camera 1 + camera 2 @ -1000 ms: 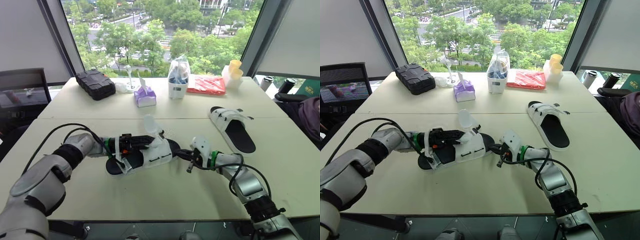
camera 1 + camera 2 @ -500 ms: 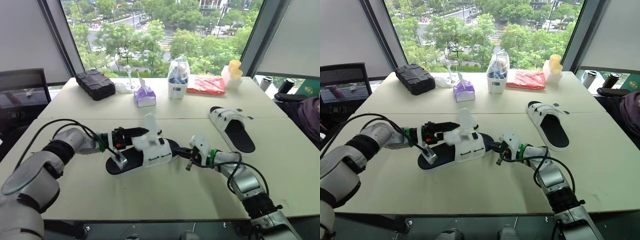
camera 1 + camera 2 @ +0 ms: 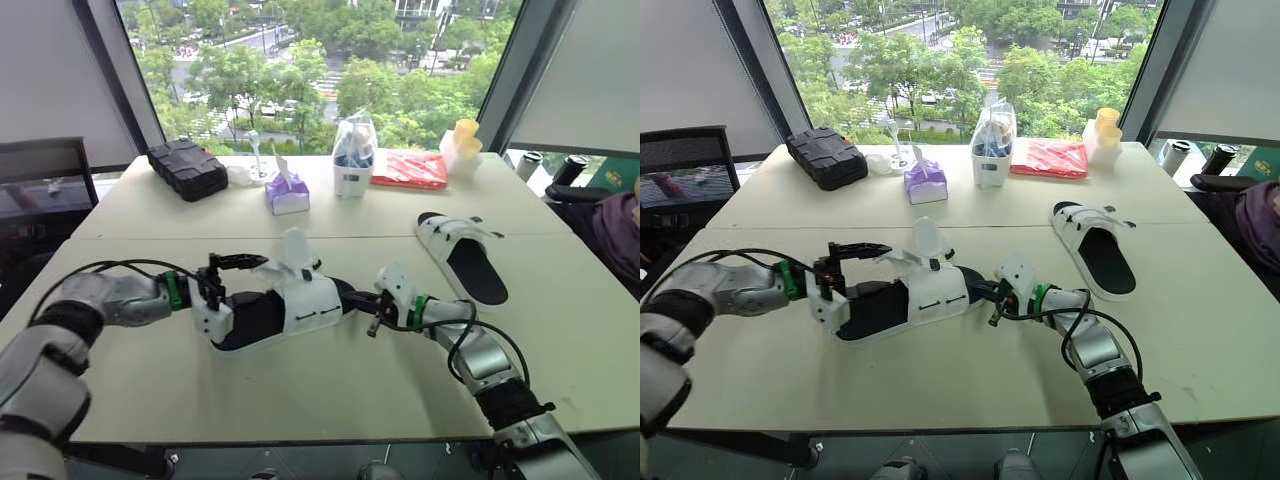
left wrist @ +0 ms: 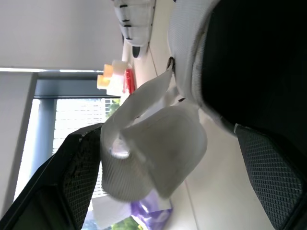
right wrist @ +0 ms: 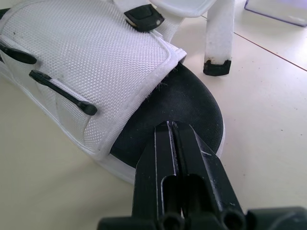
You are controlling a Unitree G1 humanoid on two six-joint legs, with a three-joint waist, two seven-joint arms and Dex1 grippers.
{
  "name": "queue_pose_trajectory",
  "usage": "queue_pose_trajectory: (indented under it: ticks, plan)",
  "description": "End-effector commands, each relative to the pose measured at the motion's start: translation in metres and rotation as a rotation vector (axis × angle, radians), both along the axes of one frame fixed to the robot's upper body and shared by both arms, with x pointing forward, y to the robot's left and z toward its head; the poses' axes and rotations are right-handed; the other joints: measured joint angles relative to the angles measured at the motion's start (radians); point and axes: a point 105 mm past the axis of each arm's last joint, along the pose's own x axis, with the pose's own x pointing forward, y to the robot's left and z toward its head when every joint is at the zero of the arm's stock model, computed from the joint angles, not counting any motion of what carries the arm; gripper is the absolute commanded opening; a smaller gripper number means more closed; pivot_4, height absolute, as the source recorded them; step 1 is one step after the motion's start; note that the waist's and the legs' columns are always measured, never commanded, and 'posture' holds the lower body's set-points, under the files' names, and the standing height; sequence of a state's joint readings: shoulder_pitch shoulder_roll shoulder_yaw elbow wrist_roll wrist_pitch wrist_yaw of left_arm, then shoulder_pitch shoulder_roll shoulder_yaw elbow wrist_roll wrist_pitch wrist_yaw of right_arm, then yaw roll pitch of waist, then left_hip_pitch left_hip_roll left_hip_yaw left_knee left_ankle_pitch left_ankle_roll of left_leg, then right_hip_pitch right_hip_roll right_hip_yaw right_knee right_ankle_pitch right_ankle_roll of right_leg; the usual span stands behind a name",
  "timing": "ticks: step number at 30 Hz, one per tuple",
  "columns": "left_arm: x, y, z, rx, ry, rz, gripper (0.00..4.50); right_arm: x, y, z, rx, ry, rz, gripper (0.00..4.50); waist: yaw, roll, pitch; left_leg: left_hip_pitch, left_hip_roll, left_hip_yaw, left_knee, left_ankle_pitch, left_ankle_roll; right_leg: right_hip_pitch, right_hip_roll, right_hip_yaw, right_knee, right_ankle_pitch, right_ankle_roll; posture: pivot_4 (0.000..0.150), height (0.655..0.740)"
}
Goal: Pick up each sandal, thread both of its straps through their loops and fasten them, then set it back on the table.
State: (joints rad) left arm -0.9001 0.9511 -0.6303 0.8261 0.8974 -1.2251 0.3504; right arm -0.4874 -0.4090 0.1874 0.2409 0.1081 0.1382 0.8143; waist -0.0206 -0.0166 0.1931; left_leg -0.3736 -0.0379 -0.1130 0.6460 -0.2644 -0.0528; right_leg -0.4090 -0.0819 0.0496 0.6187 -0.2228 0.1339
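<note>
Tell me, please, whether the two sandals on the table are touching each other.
Apart: the left eye view shows bare table between the near sandal and the far sandal.

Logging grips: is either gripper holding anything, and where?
Nothing is clamped: left gripper open astride the loose strap of the sandal; right gripper shut, tips on its toe.

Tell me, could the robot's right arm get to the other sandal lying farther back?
Probably yes. Only open table lies between the right end effector and the second sandal. But it is shut, resting at the near sandal's toe, and would have to leave that first.
</note>
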Motion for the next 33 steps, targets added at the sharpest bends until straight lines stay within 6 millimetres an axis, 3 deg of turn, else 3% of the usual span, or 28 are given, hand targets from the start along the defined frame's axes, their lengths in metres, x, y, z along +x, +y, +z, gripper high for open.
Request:
queue_pose_trajectory:
  ticks: [1, 3, 6, 9, 13, 17, 21, 25, 30, 33]
  plan:
    - [-0.004, 0.015, 0.024, -0.048, -0.161, 0.031, 4.45, 0.003, 0.003, 0.007, 0.005, -0.032, 0.008, 0.00, 0.000, 0.000, 0.000, 0.000, 0.000, 0.000, 0.000, 0.000, 0.000, 0.000, 0.000, 0.000, 0.000, 0.000, 0.000, 0.150, 0.7400]
    - [-0.004, 0.026, 0.030, -0.070, -0.212, 0.075, 4.45, 0.003, 0.002, 0.006, 0.004, -0.033, 0.005, 0.00, 0.000, 0.000, 0.000, 0.000, 0.000, 0.000, 0.000, 0.000, 0.000, 0.000, 0.000, 0.000, 0.001, 0.000, 0.000, 0.150, 0.7400]
    - [0.014, 0.052, 0.045, -0.219, -0.196, 0.264, 4.45, 0.003, 0.002, 0.004, 0.004, -0.031, 0.003, 0.00, 0.003, 0.000, 0.000, 0.001, 0.000, 0.000, 0.001, 0.000, 0.000, 0.000, 0.000, 0.000, 0.002, 0.000, 0.000, 0.150, 0.7400]
    - [0.043, 0.063, 0.046, -0.450, 0.026, 0.468, 4.45, 0.004, 0.002, 0.003, 0.003, -0.028, 0.000, 0.00, 0.006, 0.001, -0.001, 0.002, 0.000, -0.001, 0.002, 0.000, 0.000, 0.001, 0.000, -0.001, 0.003, 0.000, 0.000, 0.150, 0.7400]
    - [0.060, 0.039, 0.052, -0.713, 0.431, 0.462, 4.45, 0.005, 0.001, 0.003, 0.003, -0.026, -0.002, 0.00, 0.002, 0.000, -0.001, 0.000, 0.000, -0.001, 0.004, 0.000, 0.000, 0.002, 0.000, -0.001, 0.002, 0.000, -0.001, 0.150, 0.7400]
    - [0.051, -0.003, 0.063, -0.817, 0.808, 0.313, 4.45, 0.006, 0.002, 0.004, 0.005, -0.024, -0.001, 0.00, -0.009, 0.000, 0.000, -0.001, 0.000, -0.001, 0.002, 0.000, 0.000, 0.000, 0.000, 0.000, 0.002, 0.001, -0.001, 0.150, 0.7400]
    - [0.027, -0.040, 0.061, -0.718, 1.111, 0.215, 4.45, 0.006, 0.004, 0.005, 0.009, -0.023, 0.004, 0.00, -0.028, 0.000, 0.000, 0.000, 0.000, -0.002, 0.000, 0.000, 0.000, 0.000, 0.000, 0.000, 0.002, 0.001, -0.001, 0.150, 0.7400]
    - [0.011, -0.059, 0.061, -0.615, 1.348, 0.202, 4.45, 0.008, 0.006, 0.007, 0.019, -0.022, 0.003, 0.00, -0.035, 0.000, 0.000, 0.001, 0.000, -0.002, 0.000, 0.000, 0.000, 0.000, 0.001, 0.000, 0.003, 0.001, -0.001, 0.150, 0.7400]
    - [0.010, -0.074, 0.075, -0.560, 1.520, 0.227, 4.45, 0.008, 0.008, 0.007, 0.020, -0.020, 0.008, 0.00, -0.036, 0.000, 0.000, 0.001, 0.000, -0.002, 0.003, 0.001, 0.000, 0.001, 0.002, 0.000, 0.003, 0.001, -0.001, 0.150, 0.7400]
    - [0.017, -0.077, 0.064, -0.417, 1.551, 0.355, 4.45, 0.008, 0.011, 0.006, 0.022, -0.018, 0.013, 0.00, -0.037, 0.000, 0.000, 0.002, 0.000, -0.002, 0.003, 0.001, 0.000, 0.002, 0.002, 0.000, 0.002, 0.001, -0.001, 0.150, 0.7400]
